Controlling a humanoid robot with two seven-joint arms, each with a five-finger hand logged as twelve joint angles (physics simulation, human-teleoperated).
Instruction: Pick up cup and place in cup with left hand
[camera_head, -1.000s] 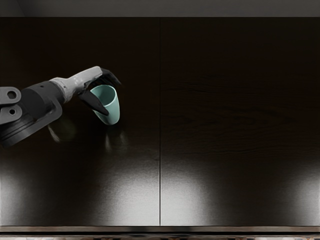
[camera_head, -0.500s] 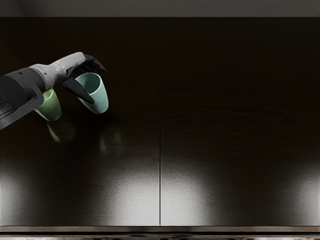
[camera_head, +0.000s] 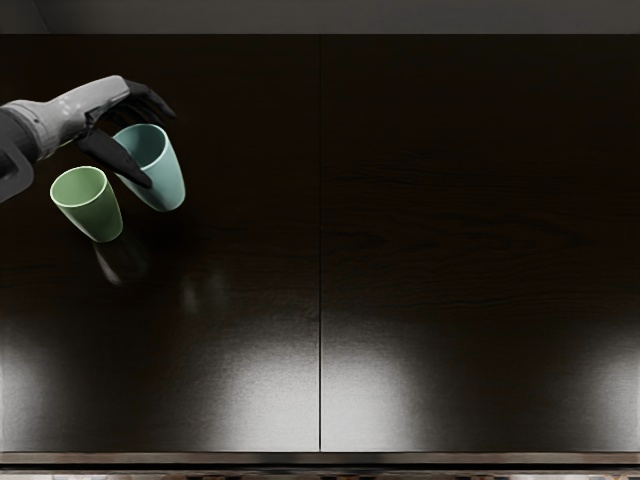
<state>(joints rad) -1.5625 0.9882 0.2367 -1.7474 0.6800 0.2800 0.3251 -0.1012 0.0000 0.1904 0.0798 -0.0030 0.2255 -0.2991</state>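
Beside the green cup (camera_head: 98, 214), the robot hand (camera_head: 160, 150) clamps the teal cup (camera_head: 166, 184), mouth up, long axis roughly upright.

low-key lighting on a dark, glossy table (camera_head: 450, 150). broad pale glare spreads along the near part, brightest on both sides of the seam (camera_head: 320, 300) and at the left and right edges, fading into near-black farther back. faint streaked reflections lie below the green cup (camera_head: 95, 212) and blue cup (camera_head: 168, 182); their rims catch light, their interiors are shaded. outlines are crisp; the black fingers (camera_head: 122, 158) merge partly with the dark ground.
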